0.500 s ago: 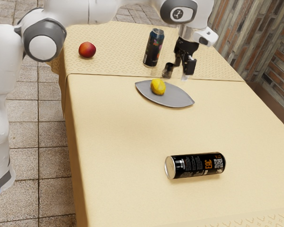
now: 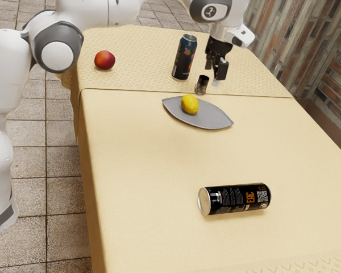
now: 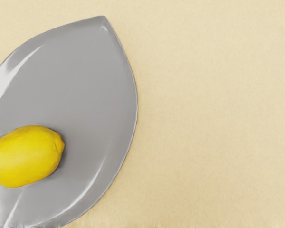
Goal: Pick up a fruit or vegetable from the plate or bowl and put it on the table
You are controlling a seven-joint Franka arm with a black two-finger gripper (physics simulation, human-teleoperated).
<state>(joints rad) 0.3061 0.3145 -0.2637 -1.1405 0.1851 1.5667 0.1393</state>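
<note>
One yellow lemon (image 2: 190,104) rests on a gray leaf-shaped plate (image 2: 216,120) atop a cloth-covered table (image 2: 142,153), as a Franka arm's black two-finger gripper (image 2: 214,67) hangs raised, its fingers parted and nothing held between them. The exterior view takes in the wider scene: a red fruit (image 2: 104,60) toward the exterior view's left, a dark drink can (image 2: 184,58) standing upright with colorful print, a small dark cup (image 2: 202,85) between that can and the plate, and a black can marked "EAC" (image 2: 237,199) lying on its side. Brick walling (image 2: 329,62) rises at the exterior view's right. The wrist view, from above, brings out the plate's pointed tip, thin pale rim and white streaks of glare. Close up, the lemon is a smooth, bright oval lying on its side, partly cropped by the frame, narrowing to a blunt nub, with a dark shadow along its underside where it meets the plate.
</note>
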